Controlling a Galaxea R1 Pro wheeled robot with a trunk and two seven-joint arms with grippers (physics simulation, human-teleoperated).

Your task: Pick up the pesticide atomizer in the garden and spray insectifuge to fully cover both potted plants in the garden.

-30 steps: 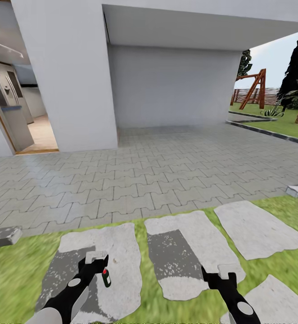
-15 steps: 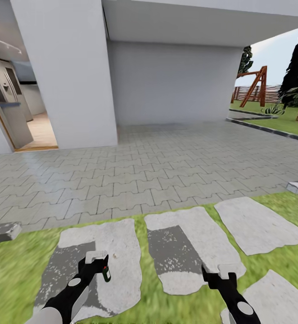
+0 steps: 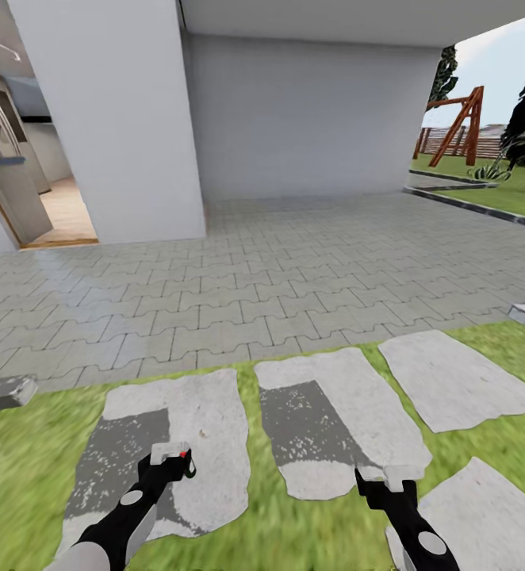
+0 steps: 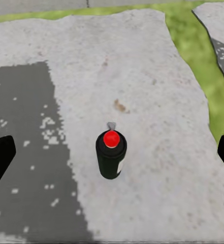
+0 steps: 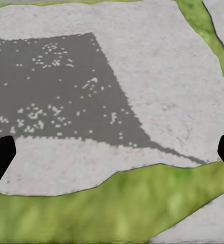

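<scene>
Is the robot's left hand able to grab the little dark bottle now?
Not yet. The bottle stands upright on the stepping stone, well below the open fingers of the left gripper, with nothing in between.

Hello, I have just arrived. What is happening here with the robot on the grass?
The robot stands at the lawn's edge, facing a paved driveway. Its left claw is open above the pesticide atomizer, a small dark bottle with a red top standing upright on a grey stepping stone. The fingers sit wide open above it and do not touch it, so it is not picked up. The right claw is open too, holding nothing, over the next stone.
</scene>
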